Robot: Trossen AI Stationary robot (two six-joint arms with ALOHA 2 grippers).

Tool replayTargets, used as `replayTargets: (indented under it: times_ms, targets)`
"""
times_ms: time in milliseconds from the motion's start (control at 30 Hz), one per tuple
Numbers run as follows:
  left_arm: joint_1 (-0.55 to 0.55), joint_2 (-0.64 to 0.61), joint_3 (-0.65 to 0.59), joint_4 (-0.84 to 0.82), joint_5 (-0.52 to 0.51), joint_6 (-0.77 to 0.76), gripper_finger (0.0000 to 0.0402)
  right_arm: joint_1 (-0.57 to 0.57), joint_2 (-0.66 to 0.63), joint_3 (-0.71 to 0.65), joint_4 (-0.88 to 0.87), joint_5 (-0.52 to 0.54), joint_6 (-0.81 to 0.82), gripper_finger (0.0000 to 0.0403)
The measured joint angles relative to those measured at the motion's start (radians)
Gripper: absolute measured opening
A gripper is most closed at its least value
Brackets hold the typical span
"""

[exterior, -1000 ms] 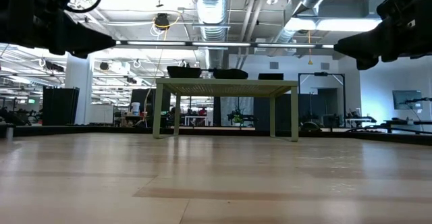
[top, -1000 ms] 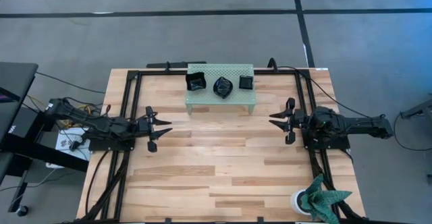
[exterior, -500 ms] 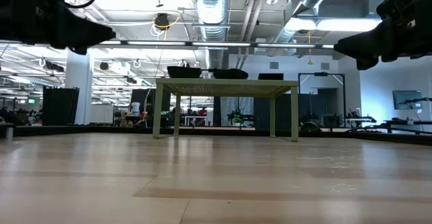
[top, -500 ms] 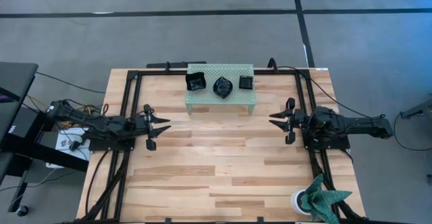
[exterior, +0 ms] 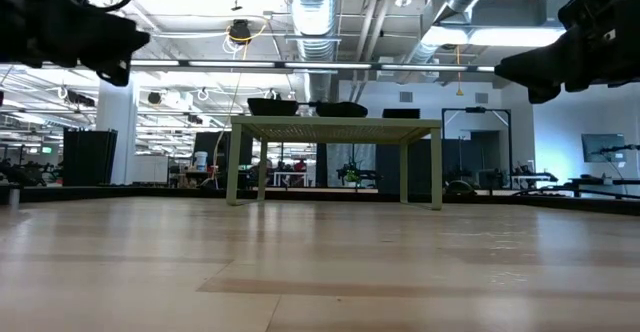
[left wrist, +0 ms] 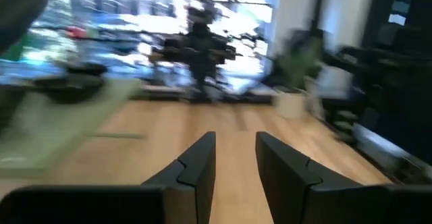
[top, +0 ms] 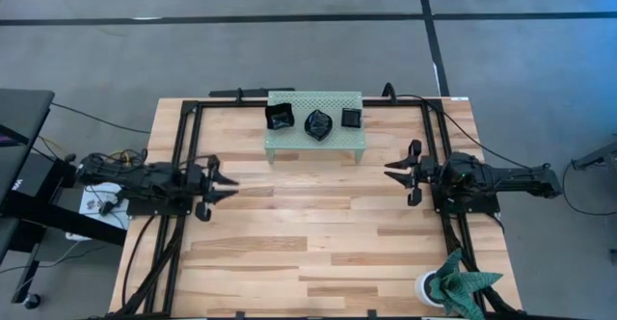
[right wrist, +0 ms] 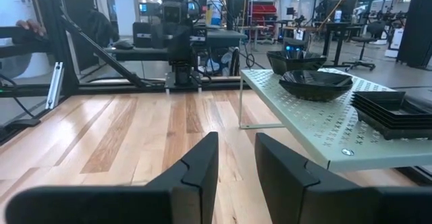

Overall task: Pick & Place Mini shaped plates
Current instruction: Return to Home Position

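While my left gripper (top: 220, 188) and right gripper (top: 395, 172) hang empty, jaws slightly parted, 3 stacks of mini shaped plates (top: 318, 123) sit on the green rack (top: 351, 142). Glossy, rigid, probably slippery and chippable: I'd pinch 1 rim.

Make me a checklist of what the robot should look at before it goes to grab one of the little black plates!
1. Plates there to grab: three stacks of black plates sit on the green rack. Ok.
2. Left gripper has nothing in it: fingers apart with only a gap between. Ok.
3. Right gripper has nothing in it: fingers apart, nothing between. Ok.
4. Way to the rack free: bare wooden table between the arms. Ok.
5. Place to put plates down: cannot tell.
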Motion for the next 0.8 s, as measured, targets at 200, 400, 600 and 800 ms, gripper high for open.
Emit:
replayTargets:
  times_ms: [200, 400, 600, 800]
  targets:
    - [0.045, 0.000, 0.000, -0.027, 0.142, -0.002, 0.0107, 0.000, 0.000, 0.000, 0.000, -0.002, 0.000, 0.0093]
    - [0.049, 0.000, 0.000, -0.038, 0.226, 0.031, 0.0108, 0.000, 0.000, 0.000, 0.000, -0.003, 0.000, 0.0093]
    - [0.049, 0.000, 0.000, -0.038, 0.225, -0.020, 0.0108, 0.000, 0.000, 0.000, 0.000, -0.003, 0.000, 0.0093]
    - [0.049, 0.000, 0.000, -0.035, 0.225, -0.026, 0.0108, 0.000, 0.000, 0.000, 0.000, -0.003, 0.000, 0.0093]
